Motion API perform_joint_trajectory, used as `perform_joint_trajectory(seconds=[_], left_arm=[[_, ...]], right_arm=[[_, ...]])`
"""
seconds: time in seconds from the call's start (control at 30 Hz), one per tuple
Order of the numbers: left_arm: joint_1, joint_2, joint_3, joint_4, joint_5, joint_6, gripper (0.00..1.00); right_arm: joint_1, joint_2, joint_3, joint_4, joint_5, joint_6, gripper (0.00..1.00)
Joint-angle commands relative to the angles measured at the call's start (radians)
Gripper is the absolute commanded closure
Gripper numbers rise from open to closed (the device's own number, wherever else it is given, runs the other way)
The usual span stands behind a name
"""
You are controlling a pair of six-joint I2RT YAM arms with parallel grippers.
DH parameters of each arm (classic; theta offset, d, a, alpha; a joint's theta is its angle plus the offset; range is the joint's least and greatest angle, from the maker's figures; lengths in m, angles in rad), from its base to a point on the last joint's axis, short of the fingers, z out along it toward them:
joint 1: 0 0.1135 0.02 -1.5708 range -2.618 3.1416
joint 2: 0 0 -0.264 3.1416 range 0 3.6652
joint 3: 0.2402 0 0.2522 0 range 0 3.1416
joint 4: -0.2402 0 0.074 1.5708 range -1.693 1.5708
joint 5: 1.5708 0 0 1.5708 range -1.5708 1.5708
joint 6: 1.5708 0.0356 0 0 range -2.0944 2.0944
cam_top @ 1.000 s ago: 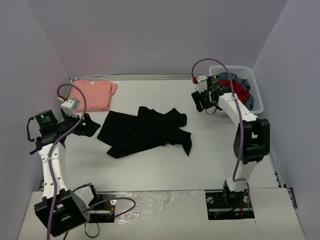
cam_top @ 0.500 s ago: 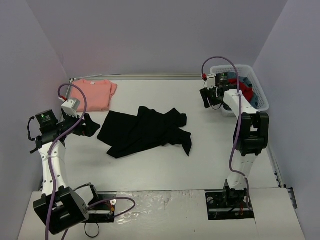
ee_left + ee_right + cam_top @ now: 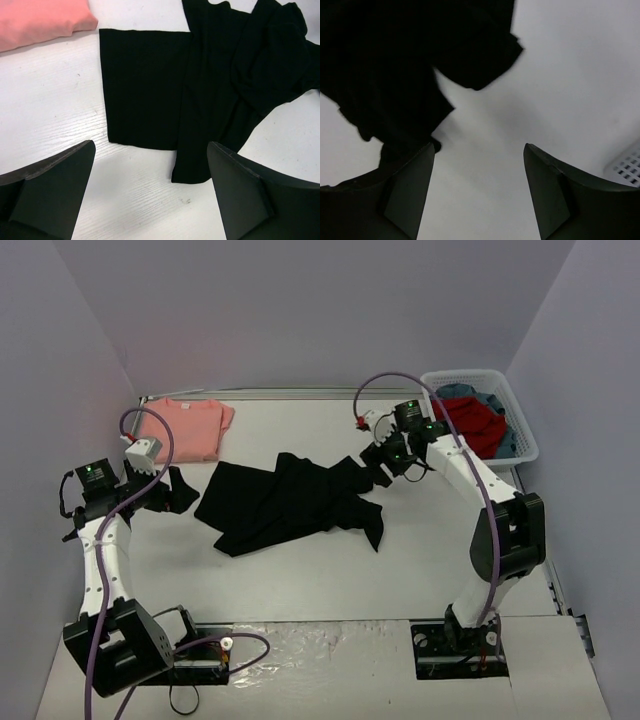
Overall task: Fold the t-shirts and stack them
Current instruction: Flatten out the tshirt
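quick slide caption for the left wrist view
Open left gripper hovers before the rumpled black t-shirt, salmon-pink t-shirt at top left.

The left arm (image 3: 100,560) and right arm (image 3: 457,466) are white links with black joint housings. A purple cable (image 3: 395,375) loops back from the right end effector (image 3: 381,468), and a second purple cable (image 3: 171,450) from the left end effector (image 3: 183,490). The fingers (image 3: 55,185) are broad, matte black wedges. A green light (image 3: 90,475) glows behind the left end effector.
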Motion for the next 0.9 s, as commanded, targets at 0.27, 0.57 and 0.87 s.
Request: perform_joint_trajectory(seconds=[0.27,0.57,0.87], left_arm=[[-0.033,0.041,0.074,-0.043,-0.034,0.027,0.05],[-0.047,0.032,0.066,-0.04,-0.036,0.024,0.06],[-0.056,0.041,0.06,-0.038,-0.03,0.027,0.06]], right_arm=[[0.17,0.001,-0.167,-0.083,0.087,-0.052,0.32],[0.212,0.047,-0.187,-0.074,0.087,-0.049,0.35],[0.288,0.029,-0.235,-0.065,0.117,-0.025,1.0]])
